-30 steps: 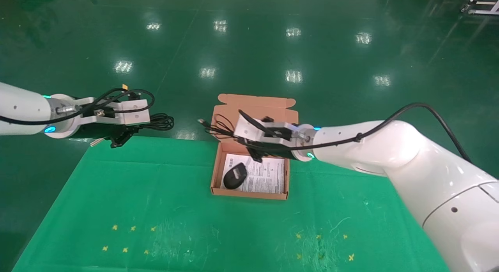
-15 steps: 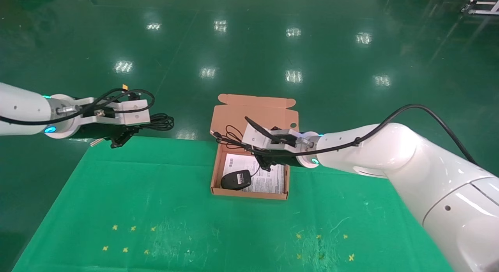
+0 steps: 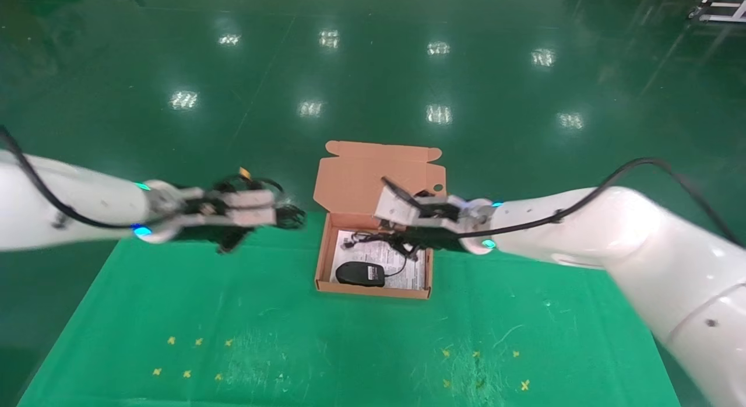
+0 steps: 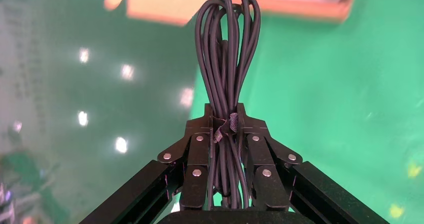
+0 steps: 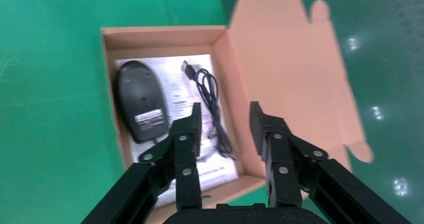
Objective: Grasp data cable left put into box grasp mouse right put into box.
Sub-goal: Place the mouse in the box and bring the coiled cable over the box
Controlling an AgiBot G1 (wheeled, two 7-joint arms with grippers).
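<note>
Head view: small black oval mouse (image 3: 359,274) lies in orange-brown cardboard box (image 3: 373,291) at bench's far edge. Right end effector (image 5: 224,124) spread, empty, above it. Left end effector (image 4: 226,125) clamps looped black data cable (image 4: 227,59) near far-left corner.

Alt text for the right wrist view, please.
The open right claw hovers over the cardboard box, holding nothing. Inside, the black mouse lies on a printed sheet with its thin cord beside it; the lid is folded back.

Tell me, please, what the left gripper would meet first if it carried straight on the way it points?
Probably the box: the left gripper, shut on the data cable, points toward its near side, though depth is unclear.
</note>
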